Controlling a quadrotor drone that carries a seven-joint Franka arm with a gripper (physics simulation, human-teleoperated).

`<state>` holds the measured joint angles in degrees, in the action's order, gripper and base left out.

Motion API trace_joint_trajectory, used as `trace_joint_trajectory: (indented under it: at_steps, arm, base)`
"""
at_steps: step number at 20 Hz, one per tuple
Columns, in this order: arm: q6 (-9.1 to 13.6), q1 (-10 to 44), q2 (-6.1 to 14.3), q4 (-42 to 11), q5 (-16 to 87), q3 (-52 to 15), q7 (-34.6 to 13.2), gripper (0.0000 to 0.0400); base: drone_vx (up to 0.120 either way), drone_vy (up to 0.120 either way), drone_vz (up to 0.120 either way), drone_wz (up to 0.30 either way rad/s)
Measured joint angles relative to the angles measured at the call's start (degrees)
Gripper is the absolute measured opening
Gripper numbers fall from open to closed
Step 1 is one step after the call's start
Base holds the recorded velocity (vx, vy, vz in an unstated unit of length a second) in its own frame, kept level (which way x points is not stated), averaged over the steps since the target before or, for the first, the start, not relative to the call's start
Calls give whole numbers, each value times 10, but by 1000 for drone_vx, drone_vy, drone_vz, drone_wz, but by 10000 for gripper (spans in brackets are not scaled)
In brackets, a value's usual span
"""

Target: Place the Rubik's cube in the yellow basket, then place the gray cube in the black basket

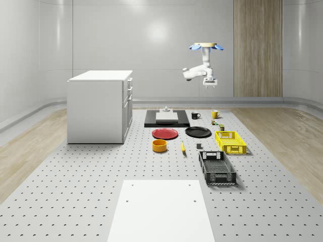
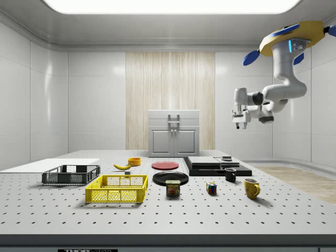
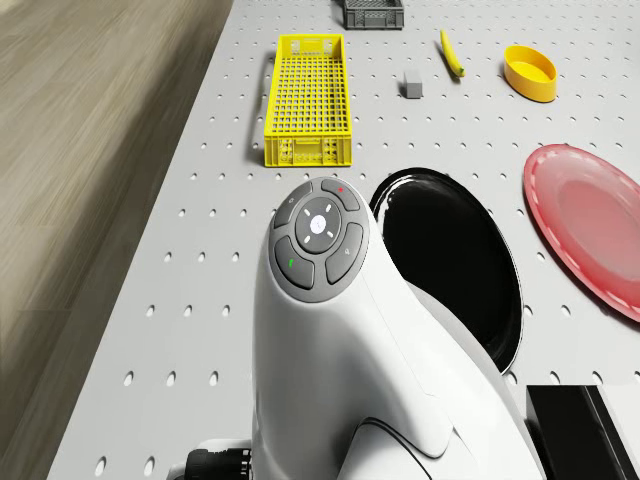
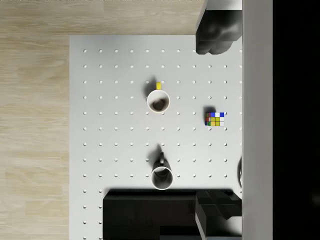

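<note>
Drone (image 2: 294,39) hovers high above the perforated grey table (image 1: 91,201), beyond the yellow plastic lattice basket (image 1: 230,141). Gripper (image 2: 241,125) hangs well above the surface, holding nothing; jaw state cannot be told. Multicoloured Rubik's cube (image 4: 215,119) rests on the table near that basket, beside the yellow mug (image 4: 158,101). Recommended: descend straight, centre over the cube, square fingers to opposite faces, avoid the mug.
</note>
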<state>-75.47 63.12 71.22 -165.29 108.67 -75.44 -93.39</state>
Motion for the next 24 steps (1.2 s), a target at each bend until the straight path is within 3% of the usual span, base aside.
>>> trace_joint_trajectory:
  at_steps: [6, 8, 24]
  arm:
    - [-13, 4, 14, 1, -7, -4, -4, 400]
    - [-18, 6, 19, 1, -9, -5, -5, 400]
    - [-49, 15, 53, 3, -25, -13, -14, 400]
  base:
    - [120, 120, 0, 0]
    - [100, 0, -40, 0]
    - [0, 0, -120, 0]
